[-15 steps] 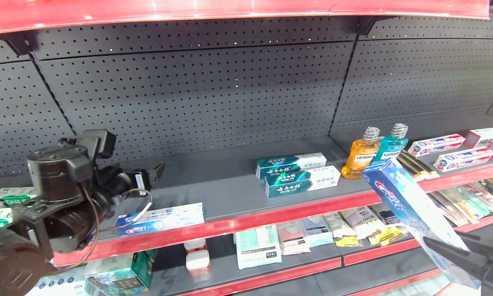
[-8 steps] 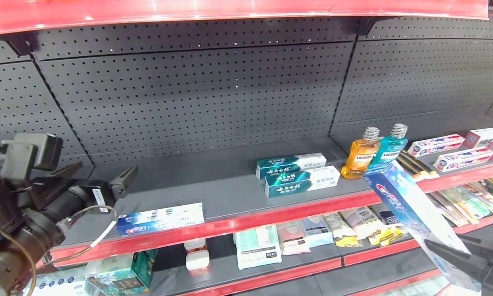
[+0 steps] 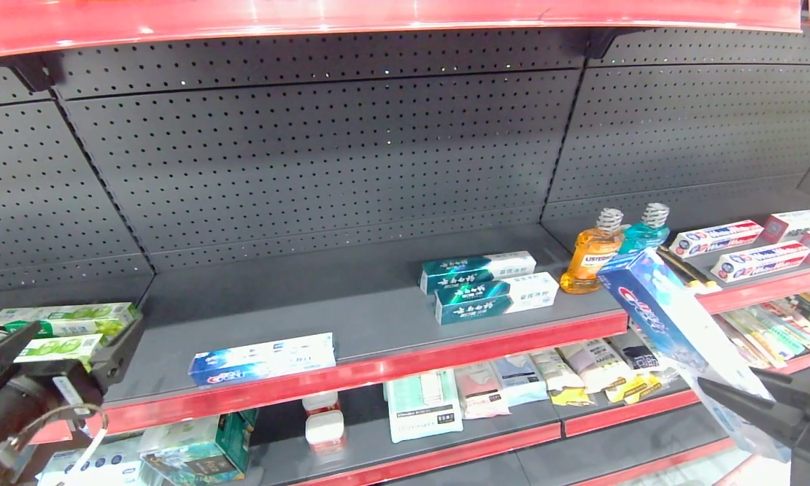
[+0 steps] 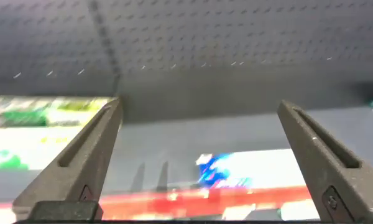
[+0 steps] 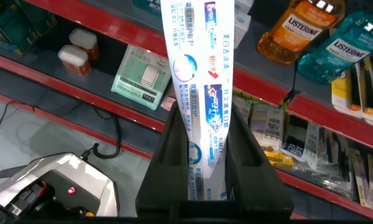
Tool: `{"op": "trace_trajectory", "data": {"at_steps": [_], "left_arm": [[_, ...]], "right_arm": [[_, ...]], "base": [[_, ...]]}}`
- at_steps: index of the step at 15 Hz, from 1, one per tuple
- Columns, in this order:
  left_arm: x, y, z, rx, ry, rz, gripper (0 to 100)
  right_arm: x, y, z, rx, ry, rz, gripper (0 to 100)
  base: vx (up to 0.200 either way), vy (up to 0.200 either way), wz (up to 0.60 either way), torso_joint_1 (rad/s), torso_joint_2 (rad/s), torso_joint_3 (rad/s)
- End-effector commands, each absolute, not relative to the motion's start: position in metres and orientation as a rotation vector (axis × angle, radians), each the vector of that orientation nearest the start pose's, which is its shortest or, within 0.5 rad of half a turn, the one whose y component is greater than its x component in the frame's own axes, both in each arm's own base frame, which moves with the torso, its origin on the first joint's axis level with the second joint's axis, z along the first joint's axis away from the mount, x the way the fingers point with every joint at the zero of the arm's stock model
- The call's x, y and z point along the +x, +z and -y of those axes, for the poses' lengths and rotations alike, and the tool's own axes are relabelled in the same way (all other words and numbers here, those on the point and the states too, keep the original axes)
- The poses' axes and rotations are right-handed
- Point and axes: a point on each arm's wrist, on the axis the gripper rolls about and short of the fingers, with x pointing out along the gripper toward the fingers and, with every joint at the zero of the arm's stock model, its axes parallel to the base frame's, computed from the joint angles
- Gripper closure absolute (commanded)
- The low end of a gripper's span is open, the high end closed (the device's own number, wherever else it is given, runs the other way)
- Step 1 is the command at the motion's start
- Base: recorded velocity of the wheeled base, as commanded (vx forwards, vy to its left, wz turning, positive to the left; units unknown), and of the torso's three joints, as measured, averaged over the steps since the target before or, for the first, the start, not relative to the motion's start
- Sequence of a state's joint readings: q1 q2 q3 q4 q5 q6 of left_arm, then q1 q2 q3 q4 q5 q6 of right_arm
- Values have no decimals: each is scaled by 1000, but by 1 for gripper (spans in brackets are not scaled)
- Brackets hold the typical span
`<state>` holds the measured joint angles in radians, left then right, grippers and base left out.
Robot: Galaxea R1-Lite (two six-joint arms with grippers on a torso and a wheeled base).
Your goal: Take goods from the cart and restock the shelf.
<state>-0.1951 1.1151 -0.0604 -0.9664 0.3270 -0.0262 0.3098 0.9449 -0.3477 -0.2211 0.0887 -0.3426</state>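
My right gripper (image 3: 749, 398) is at the lower right, in front of the shelves. It is shut on the bottom end of a long blue-and-white toothpaste box (image 3: 675, 331), which tilts up towards the grey shelf (image 3: 378, 297). The right wrist view shows the same toothpaste box (image 5: 199, 74) clamped in the right gripper (image 5: 205, 118). My left gripper (image 3: 88, 327) is at the lower left, in front of the green toothpaste boxes, open and holding nothing. In the left wrist view, the left gripper (image 4: 199, 106) faces a matching blue-and-white box (image 4: 248, 171) lying on the shelf.
Green toothpaste boxes (image 3: 61, 320) lie at the shelf's left end and two teal boxes (image 3: 486, 287) at mid-right. Orange (image 3: 590, 260) and teal (image 3: 638, 236) mouthwash bottles stand beside them. Bare shelf lies between the blue-and-white box (image 3: 263, 360) and the teal boxes. Lower shelves hold packets.
My left arm has moved to the left along the shelf, away from the box lying there. The right gripper and its box have barely moved.
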Motion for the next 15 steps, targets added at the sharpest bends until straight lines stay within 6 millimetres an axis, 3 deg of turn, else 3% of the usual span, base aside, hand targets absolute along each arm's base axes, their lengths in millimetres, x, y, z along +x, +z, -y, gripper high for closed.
{"op": "trace_trajectory", "data": {"at_steps": [1,3,6,9,15], "left_arm": [[96,140,10,-7,142,-59,0],[88,143,9,2,140,-72,0],[81,172,8,8,137,-97,0],[55,175,3,21,115,-160,0],[53,175,3,29,114,-175,0]], "right_arm": [[107,171,-39,-400,501,-311,100],[117,174,-46,-434,560,-312,100],[133,186,-53,-434,591,-293,100],[132,188,-53,-438,592,-281,100],[125,186,-50,-439,591,-273,100]], "base": [[0,0,0,0,0,0],[0,0,0,0,0,0],[0,0,0,0,0,0],[0,0,0,0,0,0],[0,0,0,0,0,0]]}}
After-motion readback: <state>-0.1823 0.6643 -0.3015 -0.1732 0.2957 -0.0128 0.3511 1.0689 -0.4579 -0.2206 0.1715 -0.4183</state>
